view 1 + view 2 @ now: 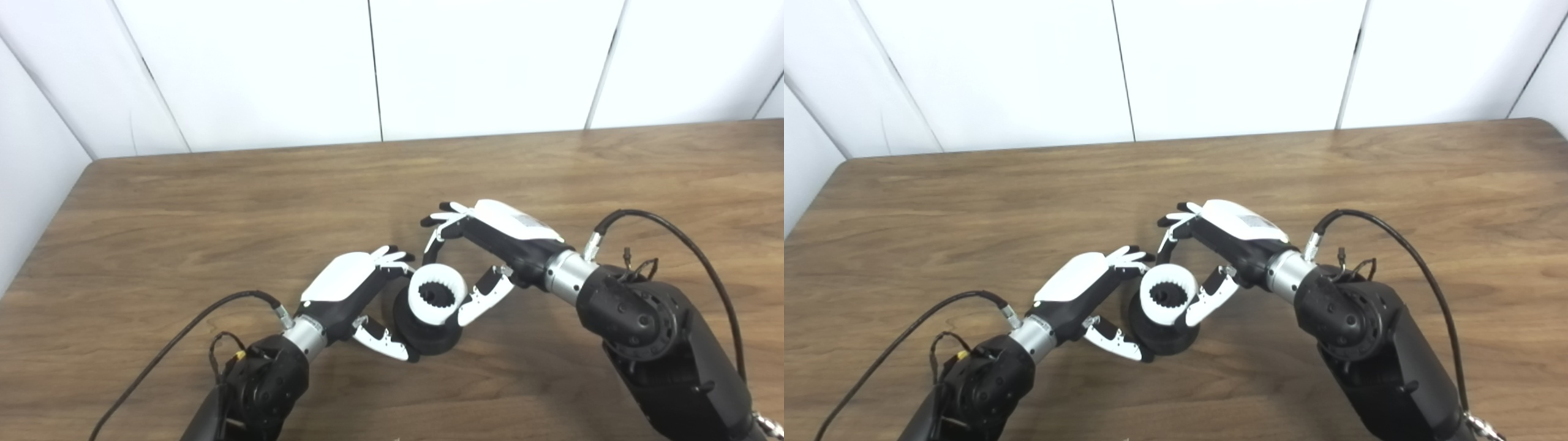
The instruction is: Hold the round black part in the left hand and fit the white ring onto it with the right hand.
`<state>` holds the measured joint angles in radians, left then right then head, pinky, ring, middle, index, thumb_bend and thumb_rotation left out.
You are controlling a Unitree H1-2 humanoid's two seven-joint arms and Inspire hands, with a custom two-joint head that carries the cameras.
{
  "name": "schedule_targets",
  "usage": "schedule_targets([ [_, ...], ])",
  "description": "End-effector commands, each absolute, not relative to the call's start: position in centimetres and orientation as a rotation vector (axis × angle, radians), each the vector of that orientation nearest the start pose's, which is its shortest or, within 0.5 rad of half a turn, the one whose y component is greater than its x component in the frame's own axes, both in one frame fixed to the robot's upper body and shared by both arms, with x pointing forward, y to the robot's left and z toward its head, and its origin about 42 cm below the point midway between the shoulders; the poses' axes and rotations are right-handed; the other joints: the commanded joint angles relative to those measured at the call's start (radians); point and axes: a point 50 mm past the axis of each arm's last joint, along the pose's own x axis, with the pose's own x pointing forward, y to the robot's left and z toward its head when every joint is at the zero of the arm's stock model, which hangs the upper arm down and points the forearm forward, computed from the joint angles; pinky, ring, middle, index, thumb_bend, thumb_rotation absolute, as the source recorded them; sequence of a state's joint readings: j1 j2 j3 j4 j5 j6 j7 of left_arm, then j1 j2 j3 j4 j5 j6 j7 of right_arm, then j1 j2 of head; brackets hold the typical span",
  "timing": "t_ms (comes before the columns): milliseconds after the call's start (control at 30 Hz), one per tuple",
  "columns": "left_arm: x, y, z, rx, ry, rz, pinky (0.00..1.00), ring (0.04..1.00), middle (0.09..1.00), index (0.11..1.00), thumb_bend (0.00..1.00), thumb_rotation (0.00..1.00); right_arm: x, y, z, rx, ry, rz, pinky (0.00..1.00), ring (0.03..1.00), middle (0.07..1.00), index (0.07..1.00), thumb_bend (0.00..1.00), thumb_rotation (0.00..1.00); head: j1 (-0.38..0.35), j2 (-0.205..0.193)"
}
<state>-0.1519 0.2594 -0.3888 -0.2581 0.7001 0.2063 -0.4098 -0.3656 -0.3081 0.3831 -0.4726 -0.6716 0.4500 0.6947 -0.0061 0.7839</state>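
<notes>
1. The round black part [429, 334] stands near the middle of the table, tilted, with the white ring [436, 295] seated on its upper face; dark teeth show inside the ring's opening.
2. The left hand [358, 294] grips the round black part from the left: its thumb runs under the part's lower edge and its fingers [395, 257] curl over the top behind the ring.
3. The right hand [490, 245] is to the right of the part. Its thumb [484, 297] touches the white ring's right side, while its forefinger reaches down to the ring's far side and touches it. It is partly spread and holds the ring between thumb and forefinger.
4. Both dark forearms come up from the near edge, each trailing a black cable [1387, 239].
5. The wooden table [245, 202] carries a brown grain and stretches bare beyond the part to its far edge.
6. Behind the table rise white wall panels [478, 61] split by thin dark vertical seams.
</notes>
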Motion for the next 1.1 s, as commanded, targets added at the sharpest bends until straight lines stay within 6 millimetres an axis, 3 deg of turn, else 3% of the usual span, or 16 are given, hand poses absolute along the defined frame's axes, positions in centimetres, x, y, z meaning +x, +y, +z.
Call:
schedule_targets([
  [0, 29.66, 16.41, 16.39, 0.987, -0.088, -0.598, 0.87, 0.985, 0.925, 0.692, 0.84, 0.21, 32.20, -15.64, 26.78, -1.048, -0.220, 0.646, 1.00, 1.000, 0.904, 0.487, 0.53, 0.15, 0.002, 0.001],
  [1067, 29.61, 15.97, 16.53, 0.983, -0.092, -0.597, 0.87, 0.982, 0.923, 0.698, 0.85, 0.24, 32.53, -15.23, 26.56, -1.068, -0.227, 0.656, 1.00, 1.000, 0.904, 0.488, 0.52, 0.16, 0.005, 0.009],
])
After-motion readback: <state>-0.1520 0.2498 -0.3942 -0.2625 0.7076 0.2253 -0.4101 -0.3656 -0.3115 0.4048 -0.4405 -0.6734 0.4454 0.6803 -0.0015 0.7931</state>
